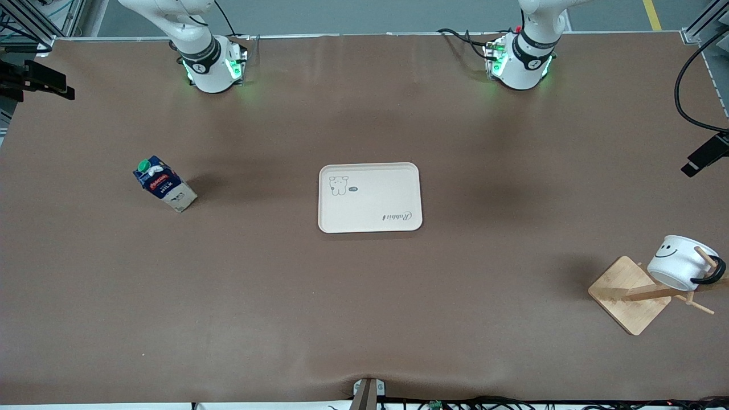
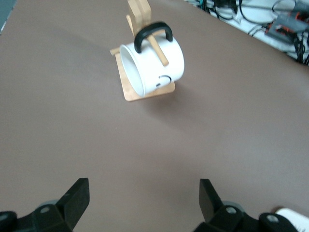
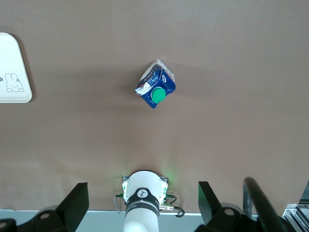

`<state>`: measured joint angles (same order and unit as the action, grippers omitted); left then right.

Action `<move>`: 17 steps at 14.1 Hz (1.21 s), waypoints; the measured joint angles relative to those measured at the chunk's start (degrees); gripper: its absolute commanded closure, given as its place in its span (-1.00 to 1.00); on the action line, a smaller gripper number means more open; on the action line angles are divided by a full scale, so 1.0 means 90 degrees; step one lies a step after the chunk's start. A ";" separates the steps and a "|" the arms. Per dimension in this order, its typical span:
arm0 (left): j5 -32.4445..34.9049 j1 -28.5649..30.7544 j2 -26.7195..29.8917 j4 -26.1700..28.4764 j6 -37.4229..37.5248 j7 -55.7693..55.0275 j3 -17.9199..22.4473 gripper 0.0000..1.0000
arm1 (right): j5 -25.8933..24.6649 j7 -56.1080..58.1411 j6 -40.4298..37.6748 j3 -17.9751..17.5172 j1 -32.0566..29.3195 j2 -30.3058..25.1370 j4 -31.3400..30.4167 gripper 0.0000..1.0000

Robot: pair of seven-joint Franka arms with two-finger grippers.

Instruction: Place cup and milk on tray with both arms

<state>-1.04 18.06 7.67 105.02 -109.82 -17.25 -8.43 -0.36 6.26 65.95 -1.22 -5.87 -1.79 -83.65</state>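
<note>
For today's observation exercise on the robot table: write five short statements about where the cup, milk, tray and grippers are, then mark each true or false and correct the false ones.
1. The cup hangs by its handle on a peg of the wooden rack. True.
2. The milk stands on the tray. False: it stands on the table, toward the right arm's end.
3. The tray holds nothing. True.
4. The left gripper is shut on the cup. False: it is open, apart from the cup.
5. The right gripper is shut. False: it is open, high above the table.
</note>
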 measured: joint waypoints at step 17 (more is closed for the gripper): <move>-0.0329 0.0498 -0.0494 0.1885 -0.4035 -0.0283 -0.0022 -1.00 | -0.0201 -0.0003 0.0216 0.0011 -0.0042 0.0746 0.0136 -1.00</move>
<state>-4.00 22.54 3.23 121.98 -146.13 -19.79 -8.62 -2.16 6.23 67.90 -1.12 -6.25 4.92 -82.43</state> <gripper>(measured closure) 0.000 0.000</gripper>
